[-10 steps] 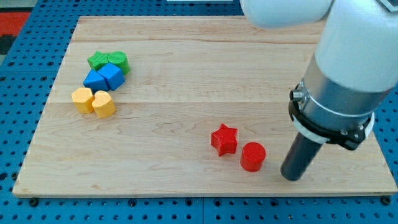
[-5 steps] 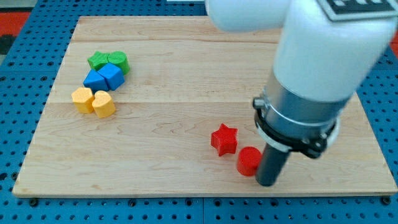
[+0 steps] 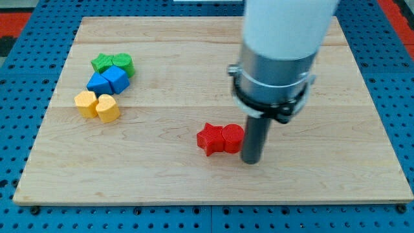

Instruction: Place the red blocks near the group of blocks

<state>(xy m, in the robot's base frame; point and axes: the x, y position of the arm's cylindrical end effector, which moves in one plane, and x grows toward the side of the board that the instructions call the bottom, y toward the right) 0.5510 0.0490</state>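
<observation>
A red star block (image 3: pixel 209 138) and a red cylinder block (image 3: pixel 232 138) lie touching side by side near the view's bottom middle. My tip (image 3: pixel 250 160) rests against the cylinder's right side. The group sits at the view's upper left: a green star (image 3: pixel 101 63) and a green cylinder block (image 3: pixel 123 64), two blue blocks (image 3: pixel 99 83) (image 3: pixel 117 79), a yellow hexagon-like block (image 3: pixel 85 103) and a yellow heart block (image 3: pixel 108 108).
The wooden board (image 3: pixel 194 188) lies on a blue pegboard table (image 3: pixel 10 129). The arm's large white and grey body (image 3: pixel 278 52) hangs over the board's right centre and hides part of it.
My tip has moved left and pushed the red cylinder against the red star. Both red blocks have slid left and slightly up. The group has not moved.
</observation>
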